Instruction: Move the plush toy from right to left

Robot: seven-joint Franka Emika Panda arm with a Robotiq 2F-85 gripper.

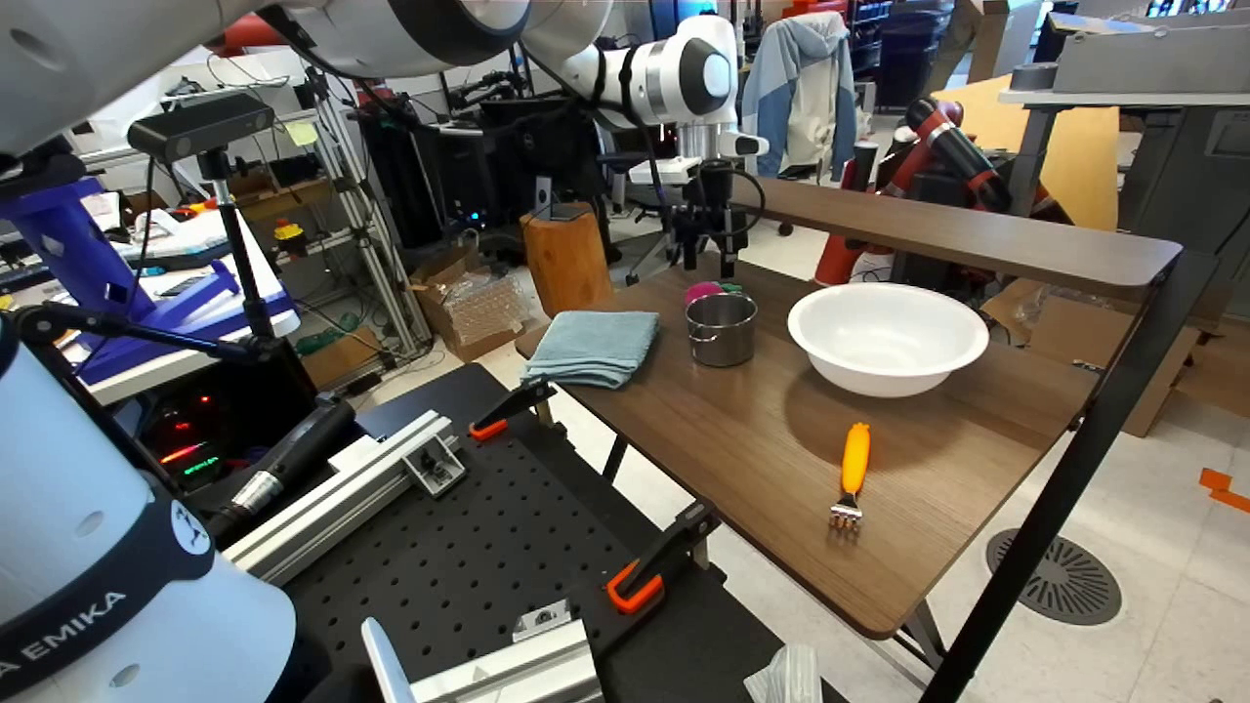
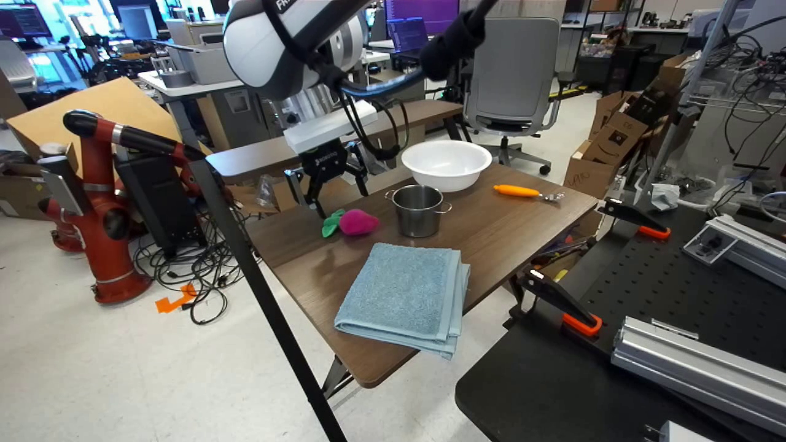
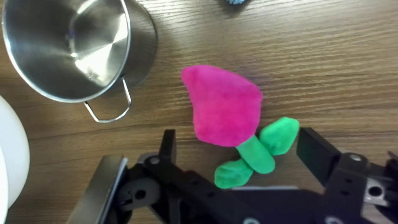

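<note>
Two fingers (image 3: 168, 144) of the Robotiq gripper (image 3: 241, 149) are being held well apart, released, above the brown table (image 2: 491, 233). Near the centre of the wrist view, the magenta plush toy (image 3: 225, 105) is being borne by the table, its green stem and leaves being framed between the fingertips. Mid-frame in an exterior view, it is being partly hidden by a steel pot (image 1: 721, 337); right of centre, a white bowl (image 1: 884, 337) is being shown. At lower centre in an exterior view, a folded blue towel (image 2: 399, 298) is being supported.

Brn tbl (image 1: 742, 430) has 1 ea.: plush toy (image 3: 225, 107), pot (image 2: 419, 216), bowl (image 1: 887, 342), towel (image 2: 402, 291), utensil (image 1: 853, 469).
</note>
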